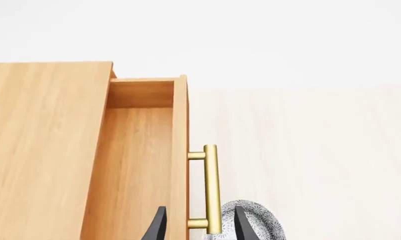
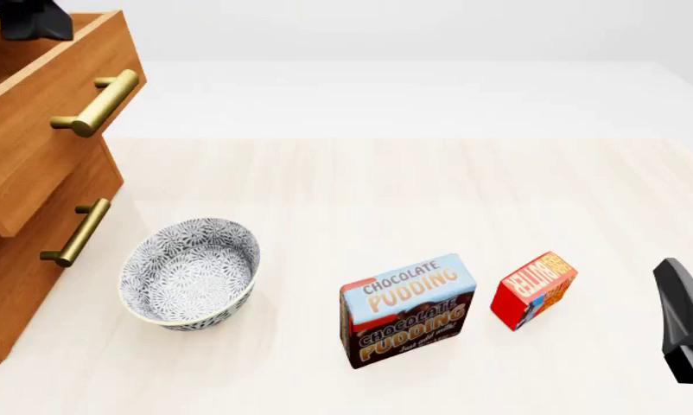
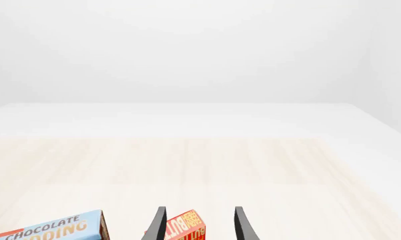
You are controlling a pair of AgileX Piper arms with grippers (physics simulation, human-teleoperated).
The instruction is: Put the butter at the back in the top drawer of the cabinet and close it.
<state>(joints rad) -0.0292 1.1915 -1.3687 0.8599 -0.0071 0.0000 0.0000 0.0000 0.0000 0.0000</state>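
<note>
Standing pulled out at the far left of the table (image 2: 439,181), the top drawer (image 2: 35,95) of the cabinet (image 2: 12,259) shows a bare wooden floor in the left wrist view, with the left end effector (image 1: 199,225) spread wide and straddling the drawer front beside the brass handle (image 1: 210,190). A finger dragged sideways from there could catch that handle or the front panel and nudge the drawer partly shut, leaving too narrow a gap for the load. Just right of the cabinet's lower drawers sits a patterned bowl (image 2: 191,272), close enough to be clipped by a low carry. Next along, the chocolate pudding box (image 2: 408,309) stands on edge near the front, and just beside it, not quite touching, the butter (image 2: 533,290) leans upright. At the near right edge the right end effector (image 2: 687,324) waits; its wrist view shows the fingers parted wide with the butter off to their left, still ungripped. A closing pinch slightly off centre could topple the small box against the pudding box, or take both. A weak hold might drop the butter during the long crossing to the drawer.
</note>
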